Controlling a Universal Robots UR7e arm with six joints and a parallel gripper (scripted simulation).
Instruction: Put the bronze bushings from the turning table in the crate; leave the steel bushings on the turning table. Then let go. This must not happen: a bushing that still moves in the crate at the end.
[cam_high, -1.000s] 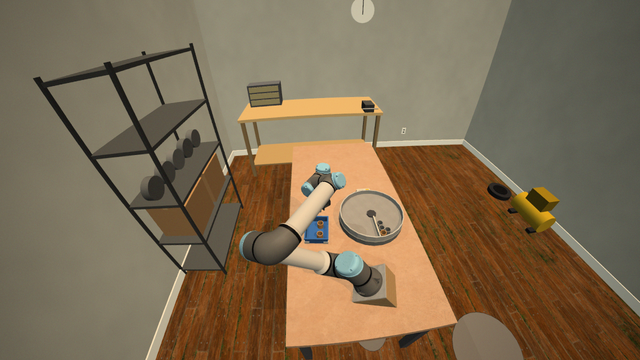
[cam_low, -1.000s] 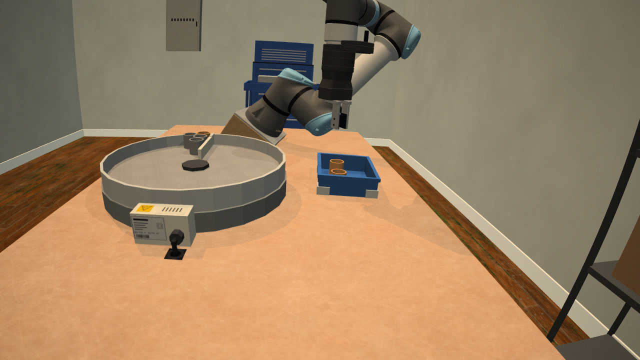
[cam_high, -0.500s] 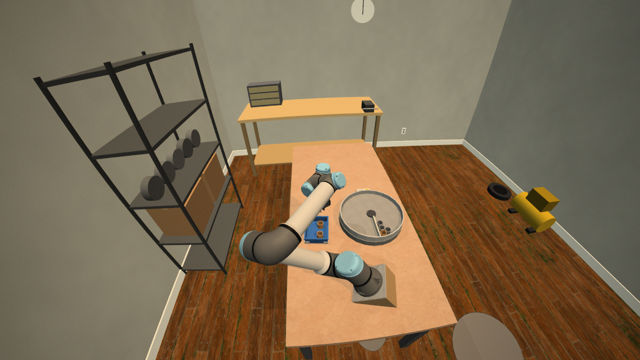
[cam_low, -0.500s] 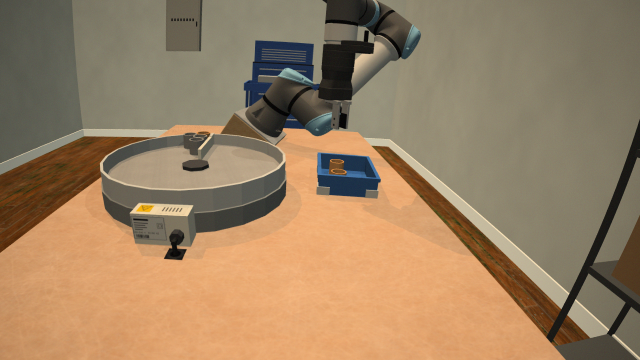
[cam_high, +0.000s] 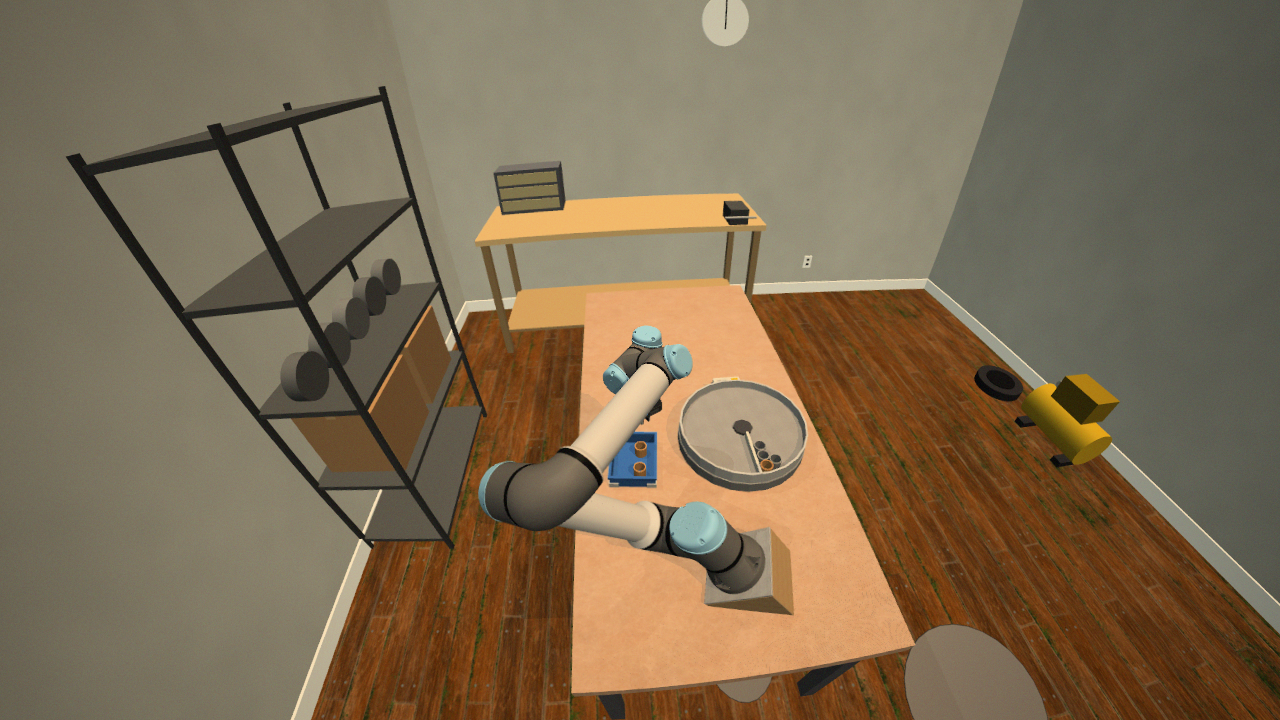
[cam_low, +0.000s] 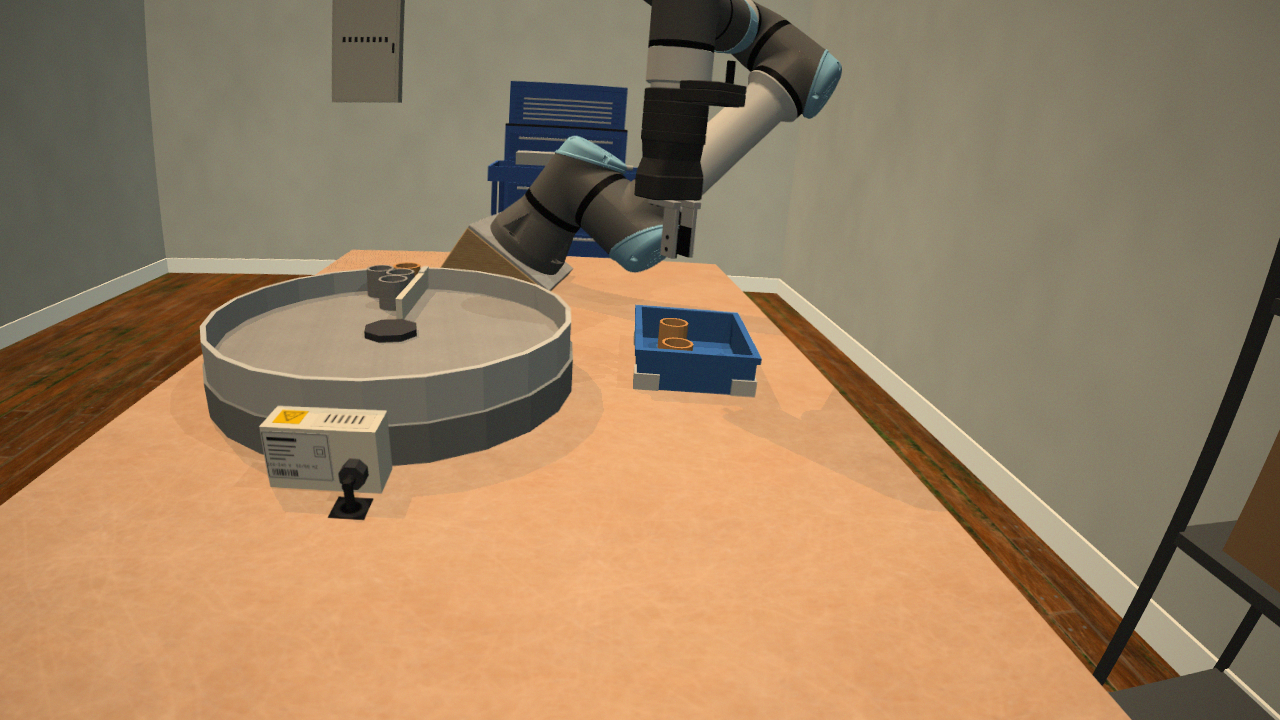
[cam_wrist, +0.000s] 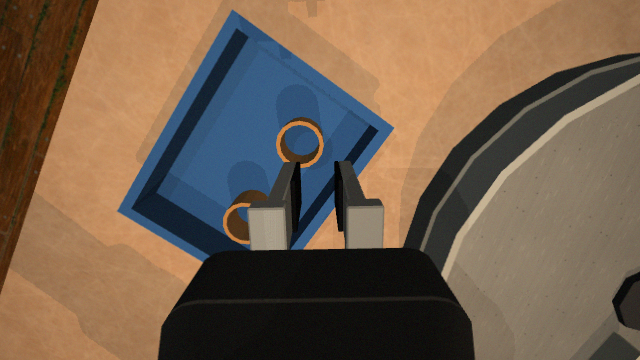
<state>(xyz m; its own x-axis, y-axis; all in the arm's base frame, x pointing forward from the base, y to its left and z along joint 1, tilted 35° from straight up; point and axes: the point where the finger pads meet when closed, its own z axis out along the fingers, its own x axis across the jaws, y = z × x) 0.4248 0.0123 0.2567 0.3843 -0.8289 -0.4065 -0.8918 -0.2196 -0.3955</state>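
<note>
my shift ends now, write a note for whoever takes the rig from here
Jaws: parted, nothing between them, above the crate.
Done: two bronze bushings stand upright in the crate, apart from each other.
Left: one bronze bushing on the turning table, close among the steel bushings by the pale bar; move it to the crate, settled, then let go.
Steel bushings: leave them there.

A yellow warning sign (cam_low: 290, 417) marks the white box (cam_low: 358, 456).
</note>
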